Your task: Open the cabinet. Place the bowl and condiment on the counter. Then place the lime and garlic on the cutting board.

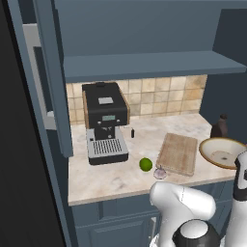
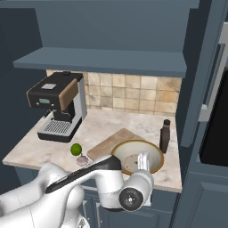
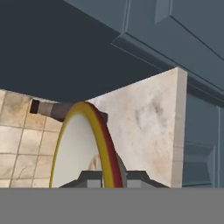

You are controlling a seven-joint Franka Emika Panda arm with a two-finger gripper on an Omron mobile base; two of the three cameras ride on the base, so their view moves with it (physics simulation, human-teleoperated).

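The cream bowl (image 1: 221, 152) with a tan rim sits tilted at the right end of the counter (image 1: 111, 178), just right of the cutting board (image 1: 178, 153). My gripper (image 3: 113, 179) is shut on the bowl's near rim (image 3: 106, 140), which stands between the two fingertips; in the right base view the hand (image 2: 143, 159) reaches down over the bowl (image 2: 133, 153). The dark condiment bottle (image 1: 219, 127) stands upright on the counter behind the bowl. On the counter off the board's front left corner lie the lime (image 1: 145, 164) and the garlic (image 1: 159, 172). The cabinet (image 1: 144, 65) is open and its blue shelf is bare.
A black coffee machine (image 1: 105, 120) stands at the back left of the counter. The open cabinet doors (image 1: 53, 72) hang out on both sides. The bowl is close to the counter's front right edge (image 2: 176, 185).
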